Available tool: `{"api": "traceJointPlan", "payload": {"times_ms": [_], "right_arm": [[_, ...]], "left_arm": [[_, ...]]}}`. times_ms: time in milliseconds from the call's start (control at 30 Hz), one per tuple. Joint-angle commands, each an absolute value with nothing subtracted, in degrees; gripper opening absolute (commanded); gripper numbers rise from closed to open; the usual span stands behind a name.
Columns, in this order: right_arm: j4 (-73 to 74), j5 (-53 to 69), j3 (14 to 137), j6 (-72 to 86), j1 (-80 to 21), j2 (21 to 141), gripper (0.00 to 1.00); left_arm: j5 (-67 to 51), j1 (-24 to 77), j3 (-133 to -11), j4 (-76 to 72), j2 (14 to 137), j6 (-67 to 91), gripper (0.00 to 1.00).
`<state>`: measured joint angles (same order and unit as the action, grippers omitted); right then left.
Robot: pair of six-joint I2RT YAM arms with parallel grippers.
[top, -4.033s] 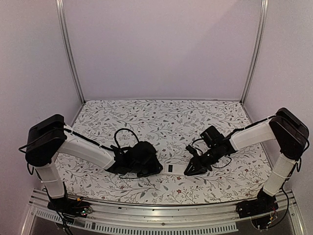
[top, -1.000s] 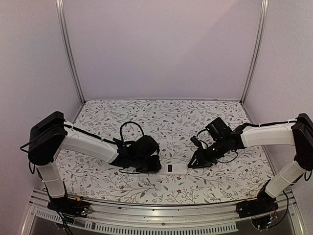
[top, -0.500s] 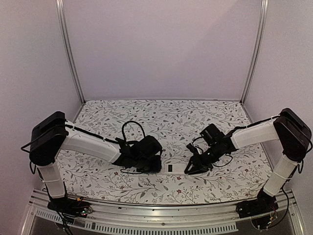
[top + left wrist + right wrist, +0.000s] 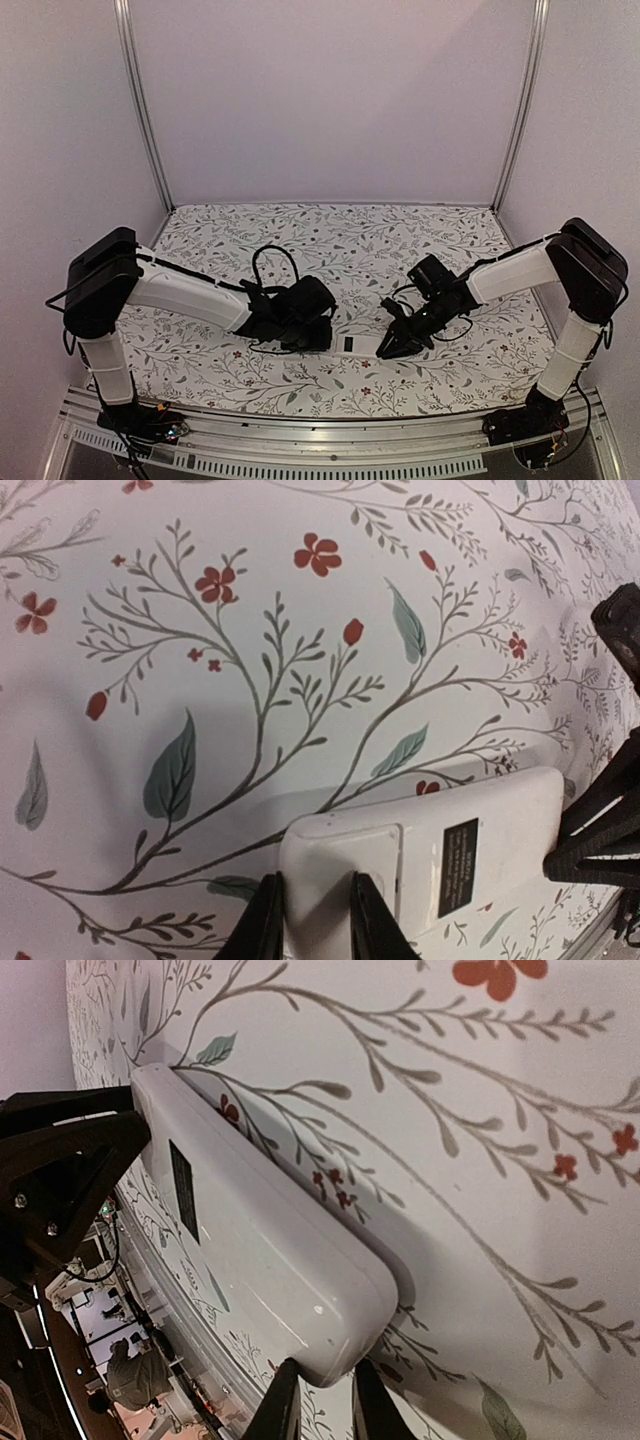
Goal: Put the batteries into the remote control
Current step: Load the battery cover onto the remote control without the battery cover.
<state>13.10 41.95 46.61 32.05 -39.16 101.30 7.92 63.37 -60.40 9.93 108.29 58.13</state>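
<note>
A table point(image 4: 330, 240) clothed in white with grey sprigs and red flowers stands within pale lilac walls point(image 4: 330, 100) and 2 aluminium posts point(image 4: 138, 100). The left gripper point(image 4: 318, 338) pinches the left end of the small flat white plastic remote control point(image 4: 352, 344). It lies near the front edge, back up, bearing 1 dark rectangle. The right gripper point(image 4: 387, 347) nips its right end. Only the wrist views show the fingers straddling each rounded end.
</note>
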Motion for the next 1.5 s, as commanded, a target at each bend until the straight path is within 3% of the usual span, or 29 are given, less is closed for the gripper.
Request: {"api": "traceJointPlan", "payload": {"times_ms": [0,400,600,1467], "right_arm": [[6.4,41.6,50.0,32.8,-40.5,104.4,0.1],[3.4,41.8,53.1,34.8,-40.5,105.6,0.1],[3.9,41.9,51.1,34.5,-39.6,104.7,0.1],[6.9,41.2,48.1,31.5,-37.7,103.9,0.1]], "left_arm": [[-7.2,69.9,-60.4,5.5,116.4,58.2,0.19],[-12.2,70.6,-58.7,-2.6,115.8,58.1,0.27],[-8.2,68.6,-54.0,-2.9,112.3,60.0,0.26],[8.0,66.7,-57.1,20.9,107.8,60.7,0.33]]}}
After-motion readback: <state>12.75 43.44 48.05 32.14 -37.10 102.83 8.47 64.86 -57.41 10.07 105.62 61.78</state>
